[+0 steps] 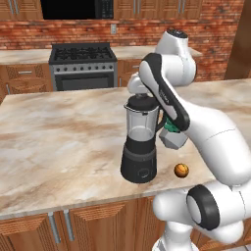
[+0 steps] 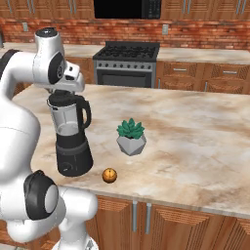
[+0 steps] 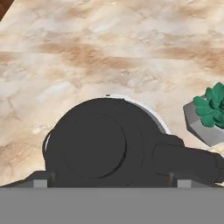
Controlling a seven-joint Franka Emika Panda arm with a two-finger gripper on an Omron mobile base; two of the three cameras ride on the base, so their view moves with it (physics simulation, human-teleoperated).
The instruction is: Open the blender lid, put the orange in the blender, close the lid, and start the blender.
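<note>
Orange (image 2: 109,175) lies before blender (image 2: 71,139), succulent (image 2: 131,136) beside.

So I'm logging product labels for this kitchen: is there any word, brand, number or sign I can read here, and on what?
None can be read.
Blender: a small round mark on its black base, too small to read.
Stove: knobs blurred, no figures legible.

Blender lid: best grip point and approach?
Take the blender lid by its raised central knob, coming straight down from above. The jar stands upright, the lid sits flat on top, and the open claw already hangs right over it. Avoid the side handle.
</note>
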